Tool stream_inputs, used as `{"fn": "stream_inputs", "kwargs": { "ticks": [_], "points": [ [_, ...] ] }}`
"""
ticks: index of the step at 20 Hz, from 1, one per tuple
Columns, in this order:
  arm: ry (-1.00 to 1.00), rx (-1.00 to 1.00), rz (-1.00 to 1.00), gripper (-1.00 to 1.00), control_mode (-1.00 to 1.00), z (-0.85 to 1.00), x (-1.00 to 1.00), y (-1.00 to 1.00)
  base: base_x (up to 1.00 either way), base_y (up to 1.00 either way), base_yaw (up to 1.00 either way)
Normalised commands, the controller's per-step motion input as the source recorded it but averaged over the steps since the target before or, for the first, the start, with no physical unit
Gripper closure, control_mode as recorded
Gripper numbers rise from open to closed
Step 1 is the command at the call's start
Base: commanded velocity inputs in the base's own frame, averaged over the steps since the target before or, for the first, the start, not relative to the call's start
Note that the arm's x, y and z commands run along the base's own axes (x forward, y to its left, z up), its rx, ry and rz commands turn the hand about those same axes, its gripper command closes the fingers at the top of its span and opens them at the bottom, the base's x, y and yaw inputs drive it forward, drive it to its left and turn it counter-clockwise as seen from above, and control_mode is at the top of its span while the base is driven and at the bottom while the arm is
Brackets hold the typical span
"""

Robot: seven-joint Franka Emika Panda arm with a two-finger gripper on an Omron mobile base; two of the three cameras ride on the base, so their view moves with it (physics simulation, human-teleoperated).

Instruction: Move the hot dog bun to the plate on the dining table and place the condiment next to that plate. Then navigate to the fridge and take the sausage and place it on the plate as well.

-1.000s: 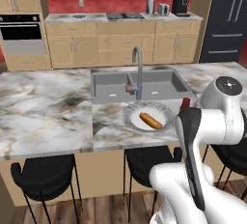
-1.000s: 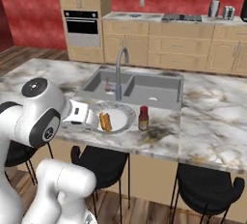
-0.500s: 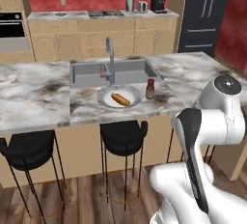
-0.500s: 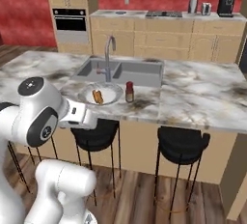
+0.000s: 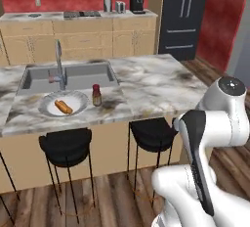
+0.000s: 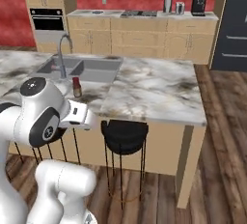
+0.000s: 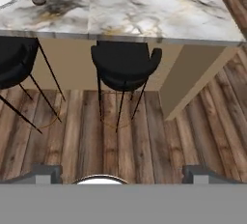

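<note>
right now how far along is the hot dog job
Done: the hot dog bun lies on the plate on the dining table, and the condiment stands upright just beside the plate. In hand: nothing; the gripper is open and empty, over the wood floor by the stools. Left: reach the fridge, its doors shut, and bring the sausage to the plate.

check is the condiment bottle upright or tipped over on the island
Upright. The condiment stands on its base with its dark cap on top, on the dining table just beside the plate.
</note>
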Motion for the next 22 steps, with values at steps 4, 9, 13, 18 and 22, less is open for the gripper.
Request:
{"fn": "stream_inputs", "kwargs": {
  "ticks": [4, 9, 13, 18, 22],
  "points": [
    [0.0, 0.0, 0.0, -1.0, 1.0, 0.0, 0.0, 0.0, 0.03, -1.0, -0.01],
    [0.0, 0.0, 0.0, -1.0, 1.0, 0.0, 0.0, 0.0, 0.24, -1.0, 0.0],
    [0.0, 0.0, 0.0, -1.0, 1.0, 0.0, 0.0, 0.0, 0.44, -1.0, 0.0],
    [0.0, 0.0, 0.0, -1.0, 1.0, 0.0, 0.0, 0.0, 0.6, -1.0, 0.0],
    [0.0, 0.0, 0.0, -1.0, 1.0, 0.0, 0.0, 0.0, 0.76, -1.0, 0.0]
  ]
}}
